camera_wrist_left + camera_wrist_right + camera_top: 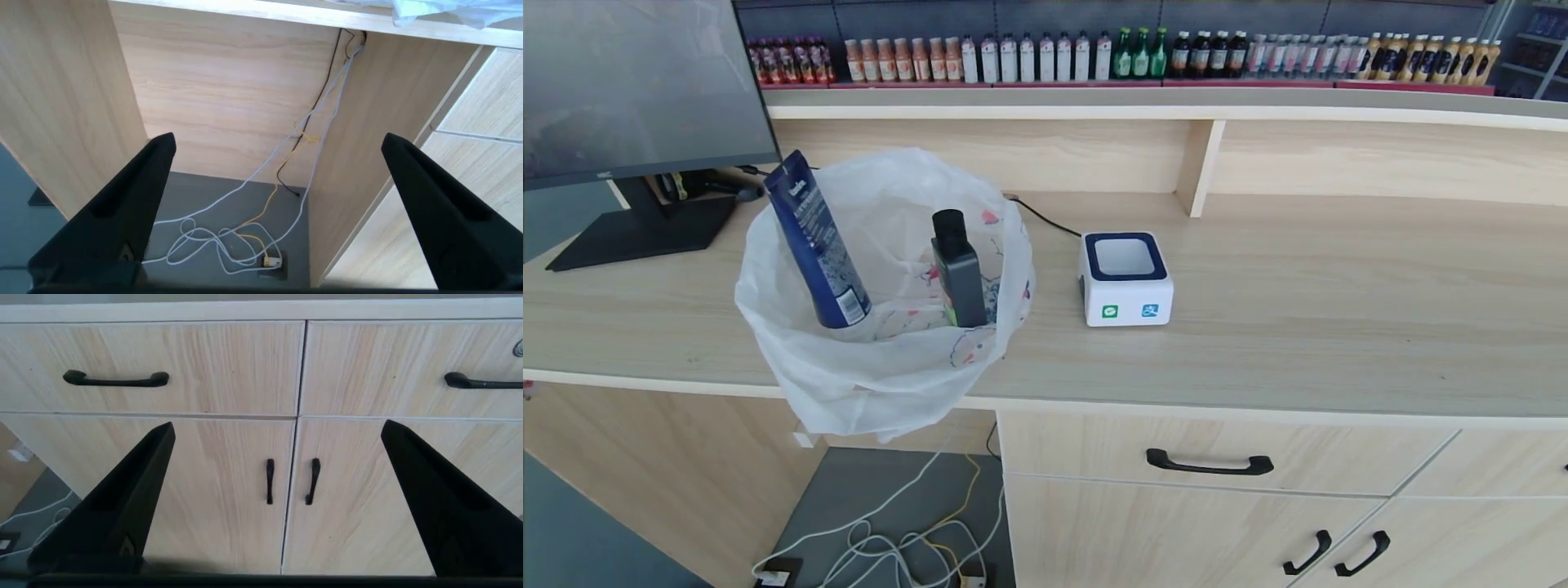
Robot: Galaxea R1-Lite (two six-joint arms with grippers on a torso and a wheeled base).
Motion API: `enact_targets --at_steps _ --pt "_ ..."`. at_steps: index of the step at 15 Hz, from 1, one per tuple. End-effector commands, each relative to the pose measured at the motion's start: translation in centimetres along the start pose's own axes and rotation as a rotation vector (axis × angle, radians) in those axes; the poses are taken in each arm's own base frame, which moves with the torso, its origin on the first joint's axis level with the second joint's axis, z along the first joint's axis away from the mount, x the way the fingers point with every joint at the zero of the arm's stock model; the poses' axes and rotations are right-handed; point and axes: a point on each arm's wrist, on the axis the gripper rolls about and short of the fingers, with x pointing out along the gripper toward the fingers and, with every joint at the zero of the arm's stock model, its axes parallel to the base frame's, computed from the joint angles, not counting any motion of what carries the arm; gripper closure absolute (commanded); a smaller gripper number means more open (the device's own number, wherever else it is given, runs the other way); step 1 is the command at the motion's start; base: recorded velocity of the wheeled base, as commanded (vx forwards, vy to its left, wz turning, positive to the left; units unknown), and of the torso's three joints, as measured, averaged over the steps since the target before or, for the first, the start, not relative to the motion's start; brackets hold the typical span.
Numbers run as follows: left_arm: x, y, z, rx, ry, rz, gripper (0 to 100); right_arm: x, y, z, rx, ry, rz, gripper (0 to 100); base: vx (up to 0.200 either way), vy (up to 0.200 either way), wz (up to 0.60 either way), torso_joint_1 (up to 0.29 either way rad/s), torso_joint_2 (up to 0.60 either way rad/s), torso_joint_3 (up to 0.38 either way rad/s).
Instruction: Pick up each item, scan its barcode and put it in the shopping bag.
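A white plastic shopping bag [882, 359] stands open on the left of the wooden counter, hanging over its front edge. Inside it lean a dark blue tube [815, 242] and a black bottle with a black cap [958, 269]. To the right of the bag sits the white barcode scanner [1125, 279] with a blue-rimmed window on top. My left gripper [278, 216] is open below the counter, facing the kneehole and floor cables. My right gripper [274, 502] is open in front of the cabinet doors, holding nothing.
A monitor [629, 90] on a black stand is at the counter's back left. A raised shelf [1201, 155] runs along the back, with bottles on store shelves behind. Drawers with black handles [1209, 465] lie below the counter. Cables [890, 547] lie on the floor.
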Motion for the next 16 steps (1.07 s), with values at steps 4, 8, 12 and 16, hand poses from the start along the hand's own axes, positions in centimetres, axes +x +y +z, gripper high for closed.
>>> enact_targets --at_steps 4,8,12,16 --pt "0.0 0.0 0.0 0.0 0.0 0.001 0 0.01 0.0 0.01 0.0 0.001 -0.001 0 0.0 0.0 0.0 0.0 0.0 0.0" --pt "0.0 0.0 0.0 -0.002 0.0 0.001 0 0.01 0.0 0.01 0.0 0.001 -0.001 0 0.0 0.0 0.0 0.0 0.0 0.0" --pt "0.0 0.0 0.0 -0.003 0.0 0.001 0 0.01 0.0 0.01 -0.001 0.001 -0.001 0 0.0 -0.2 0.0 0.004 0.0 0.001" --pt "0.0 0.0 0.0 -0.003 0.0 0.001 0 0.01 0.0 0.01 0.0 0.001 -0.001 0 0.0 0.0 0.0 0.0 0.0 0.0"
